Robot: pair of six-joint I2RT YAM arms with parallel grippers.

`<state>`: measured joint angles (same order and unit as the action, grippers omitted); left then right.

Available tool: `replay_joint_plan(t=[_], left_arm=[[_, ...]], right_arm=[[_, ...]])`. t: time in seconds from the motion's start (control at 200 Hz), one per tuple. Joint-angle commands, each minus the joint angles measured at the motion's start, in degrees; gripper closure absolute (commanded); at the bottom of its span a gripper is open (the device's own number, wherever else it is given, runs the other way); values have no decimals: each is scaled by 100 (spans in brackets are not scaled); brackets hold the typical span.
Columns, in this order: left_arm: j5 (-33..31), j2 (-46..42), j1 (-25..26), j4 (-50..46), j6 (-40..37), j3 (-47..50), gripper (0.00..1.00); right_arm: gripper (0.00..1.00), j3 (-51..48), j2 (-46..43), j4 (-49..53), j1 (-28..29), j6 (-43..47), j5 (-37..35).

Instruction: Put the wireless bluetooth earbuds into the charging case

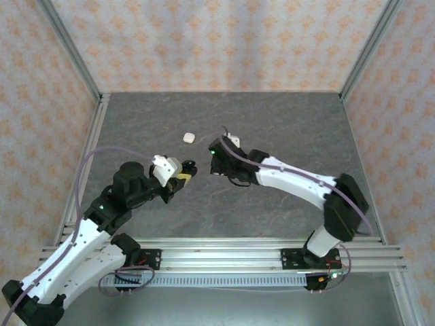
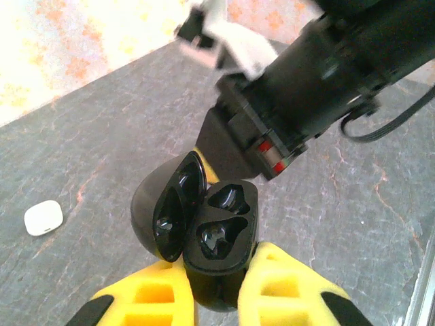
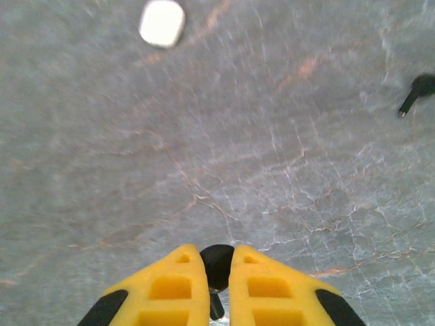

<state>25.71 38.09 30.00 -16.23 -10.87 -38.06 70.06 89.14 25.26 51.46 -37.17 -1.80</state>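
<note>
While your left hand (image 2: 216,291) clamps the open black case (image 2: 194,224) mid-frame, your right hand (image 3: 217,255) pinches a black earbud (image 3: 217,266) at bottom centre; next, align it over its socket (image 2: 219,239) and lower.

Dark grey marble-look tabletop (image 1: 272,122). Walls (image 1: 217,41) around it have orange flowery wallpaper. Aluminium frame posts (image 1: 73,51) in the corners.

Light: bright, even, diffuse | Shadows: faint | Glare: wall (image 2: 61,47) overexposed, left wrist | Blur: counter (image 3: 272,136) soft, right wrist
</note>
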Motion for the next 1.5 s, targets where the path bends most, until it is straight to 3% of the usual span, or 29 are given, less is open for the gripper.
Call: replay_joint_plan(t=[0.0, 0.35, 0.921, 1.491], left_arm=[[171, 77, 19, 671, 292, 30, 100], [269, 762, 111, 1467, 556, -274, 100], [216, 865, 164, 1855, 720, -514, 100], [232, 991, 162, 2031, 727, -585, 100]], right_arm=[[89, -286, -810, -807, 100, 127, -532], [92, -672, -2098, -2230, 514, 809, -495], [92, -751, -1945, -3111, 837, 1499, 222], [92, -821, -1880, -2934, 861, 1722, -191]])
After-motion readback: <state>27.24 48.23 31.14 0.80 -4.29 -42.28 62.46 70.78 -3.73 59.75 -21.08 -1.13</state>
